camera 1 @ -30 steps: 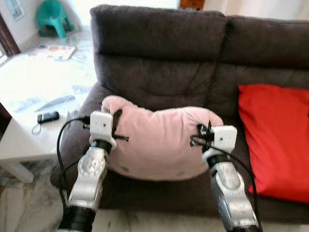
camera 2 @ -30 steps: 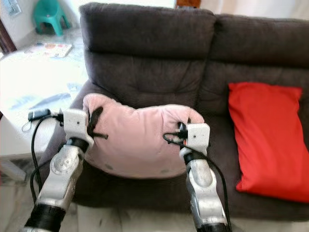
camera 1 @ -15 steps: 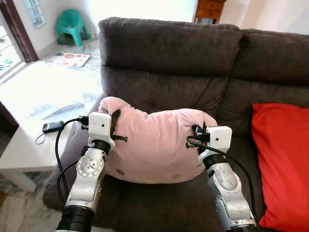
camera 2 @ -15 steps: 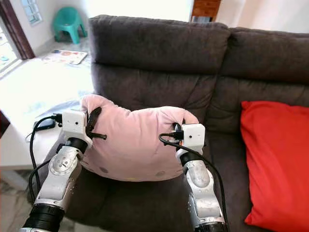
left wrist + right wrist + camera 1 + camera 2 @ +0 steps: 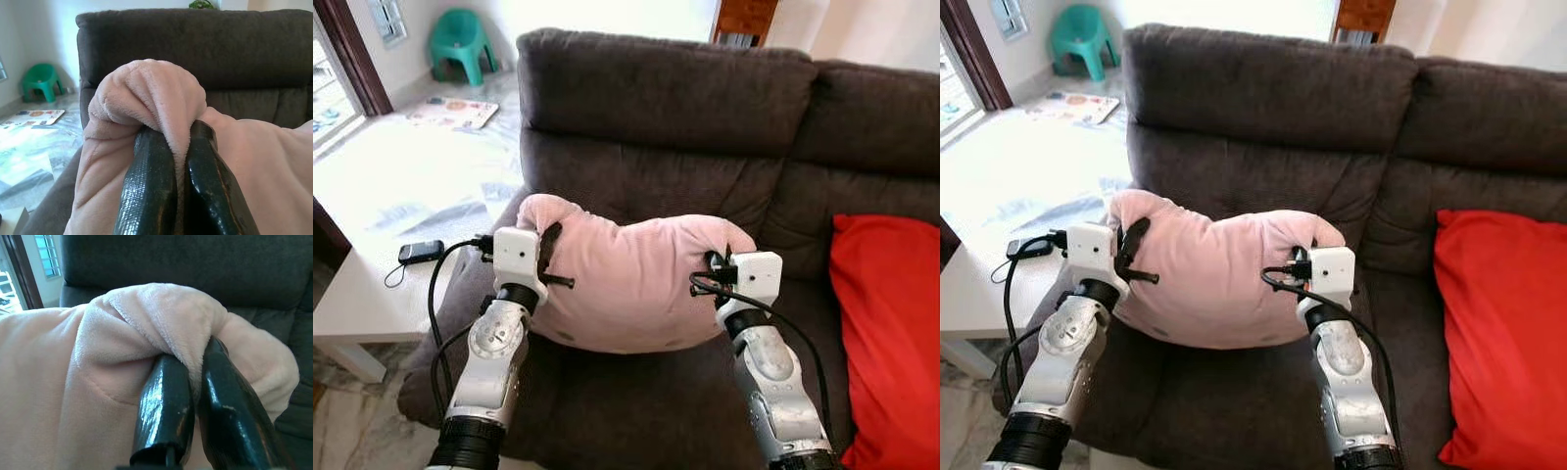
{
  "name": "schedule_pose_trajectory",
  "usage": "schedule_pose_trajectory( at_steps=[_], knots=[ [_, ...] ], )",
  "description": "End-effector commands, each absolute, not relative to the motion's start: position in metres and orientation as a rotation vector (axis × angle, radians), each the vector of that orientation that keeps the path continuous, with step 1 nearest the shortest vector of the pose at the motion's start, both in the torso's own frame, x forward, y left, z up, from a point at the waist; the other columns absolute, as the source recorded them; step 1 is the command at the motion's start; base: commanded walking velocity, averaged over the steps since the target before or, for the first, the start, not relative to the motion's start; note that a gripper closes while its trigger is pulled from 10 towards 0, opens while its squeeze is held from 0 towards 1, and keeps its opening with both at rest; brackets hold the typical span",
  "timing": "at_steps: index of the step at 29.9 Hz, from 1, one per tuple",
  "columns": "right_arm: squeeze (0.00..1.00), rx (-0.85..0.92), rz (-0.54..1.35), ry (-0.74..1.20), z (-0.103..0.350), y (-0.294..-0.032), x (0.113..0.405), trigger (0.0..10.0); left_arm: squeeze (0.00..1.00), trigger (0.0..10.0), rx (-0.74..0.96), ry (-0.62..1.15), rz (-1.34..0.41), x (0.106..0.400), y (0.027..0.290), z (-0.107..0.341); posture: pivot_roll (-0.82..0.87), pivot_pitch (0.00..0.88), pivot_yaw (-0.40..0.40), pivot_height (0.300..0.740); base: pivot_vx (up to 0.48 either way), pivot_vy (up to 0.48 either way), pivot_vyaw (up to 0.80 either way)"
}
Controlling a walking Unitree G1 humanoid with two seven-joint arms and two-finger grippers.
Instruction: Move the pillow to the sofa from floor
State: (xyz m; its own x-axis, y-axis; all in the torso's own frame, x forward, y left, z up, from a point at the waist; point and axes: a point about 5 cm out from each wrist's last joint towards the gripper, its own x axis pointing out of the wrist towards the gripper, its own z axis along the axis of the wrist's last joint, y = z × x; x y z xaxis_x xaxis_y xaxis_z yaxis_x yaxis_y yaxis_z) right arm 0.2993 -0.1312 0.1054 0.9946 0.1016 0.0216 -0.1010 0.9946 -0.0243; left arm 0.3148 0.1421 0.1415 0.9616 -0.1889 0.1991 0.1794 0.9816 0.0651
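Pink plush pillow (image 5: 636,279) hanging between both grippers, over left seat of dark grey sofa (image 5: 666,108), sagging at centre.
Left gripper (image 5: 551,257) pinching pillow corner at 9 o'clock, jaws closing on fabric fold.
Right gripper (image 5: 715,274) pinching opposite corner at 3 o'clock, jaws likewise clamping fabric.
Red cushion (image 5: 891,333) lying on right seat; white worktop (image 5: 372,255) beside sofa carrying black phone (image 5: 420,252).
Progress, judging: lift off floor done, pillow looking low over or touching seat; releasing both corners remaining.

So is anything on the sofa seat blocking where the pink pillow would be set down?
Nothing visible does. The pink pillow, pinched by the left gripper and right gripper, hangs over bare seat of the sofa. The red cushion lies off to the right.
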Motion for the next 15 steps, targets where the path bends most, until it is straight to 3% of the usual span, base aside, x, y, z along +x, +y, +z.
schedule_pose_trajectory(
  at_steps=[1, 9, 15],
  knots=[
    [0.00, -0.022, 0.123, -0.075, 0.120, -0.125, 0.307, 10.0, 0.00, 10.0, 0.011, -0.200, -0.257, 0.317, 0.130, 0.145, 0.11, 0.000, -0.055, 0.740, 0.000, 0.000, 0.00],
    [0.00, -0.061, 0.141, -0.079, 0.132, -0.117, 0.329, 10.0, 0.00, 10.0, -0.056, -0.095, -0.421, 0.313, 0.123, 0.139, 0.12, 0.000, -0.068, 0.740, 0.000, 0.000, 0.00],
    [0.00, -0.074, 0.197, -0.071, 0.141, -0.095, 0.350, 10.0, 0.00, 10.0, -0.089, -0.076, -0.475, 0.312, 0.120, 0.141, 0.13, 0.000, -0.083, 0.740, 0.000, 0.000, 0.00]
  ],
)
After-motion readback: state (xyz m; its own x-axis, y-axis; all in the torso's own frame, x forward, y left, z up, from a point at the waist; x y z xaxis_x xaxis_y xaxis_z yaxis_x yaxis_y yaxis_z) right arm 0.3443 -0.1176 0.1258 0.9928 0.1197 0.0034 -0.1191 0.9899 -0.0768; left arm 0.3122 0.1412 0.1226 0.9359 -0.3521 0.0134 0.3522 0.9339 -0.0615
